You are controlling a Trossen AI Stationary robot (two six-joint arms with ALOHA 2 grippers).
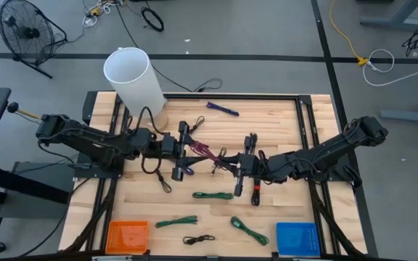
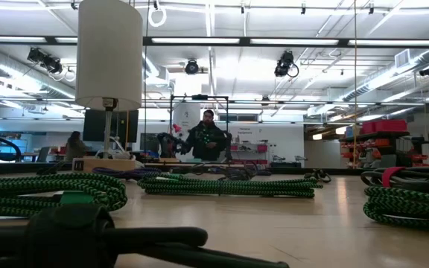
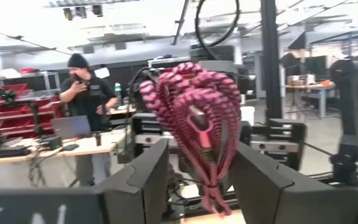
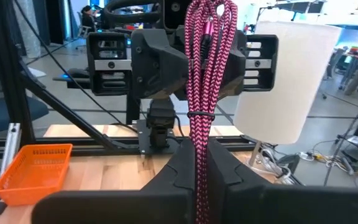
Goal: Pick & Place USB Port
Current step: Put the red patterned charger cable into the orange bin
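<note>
A bundled pink braided cable (image 1: 206,152) hangs in the air over the table's middle, between my two grippers. My right gripper (image 4: 197,180) comes from the table's right and is shut on one end of the bundle. My left gripper (image 3: 201,186) comes from the left and is open. Its two fingers stand on either side of the bundle's looped other end (image 3: 191,106), with gaps showing beside the lower strands. In the high view the left gripper (image 1: 197,152) and the right gripper (image 1: 232,165) face each other closely. My right gripper pinches the pink cable's bundled strands (image 4: 199,155) between its two fingers, near one end of the bundle, with several strands together. The fingers come level from the table's right. The bundle runs on past the fingertips toward the left gripper, lifted clear of the table.
A tall white cylinder (image 1: 133,76) stands at the far left. A purple cable (image 1: 222,109) lies far, green cables (image 1: 212,194) (image 1: 176,221) (image 1: 249,230) and a black cable (image 1: 198,238) lie near. An orange basket (image 1: 127,235) and a blue basket (image 1: 297,238) sit at the near edge. People show in the room behind.
</note>
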